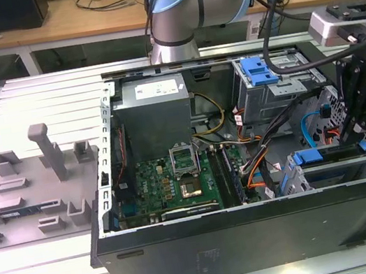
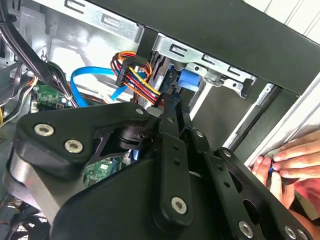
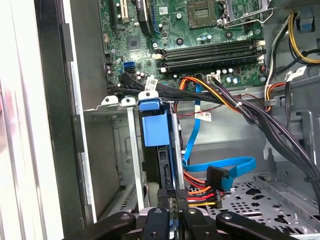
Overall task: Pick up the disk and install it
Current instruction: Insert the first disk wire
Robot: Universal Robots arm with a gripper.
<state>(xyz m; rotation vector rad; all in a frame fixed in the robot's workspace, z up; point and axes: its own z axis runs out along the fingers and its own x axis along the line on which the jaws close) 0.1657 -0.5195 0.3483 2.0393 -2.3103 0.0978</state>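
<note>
Standing in drive bay point(image 3: 114, 150), disk point(image 3: 154, 131) clamped by pincer point(image 3: 172, 217)

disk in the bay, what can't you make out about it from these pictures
1. First wrist view: the flat disk in its blue plastic carrier bracket stands edge-on between grey metal bay walls, hiding its label face.
2. Second wrist view: the black tool covers most of the disk, so its depth in the bay is unclear.
3. Exterior view: the tool covers part of the disk's far edge, right of its middle.
</note>
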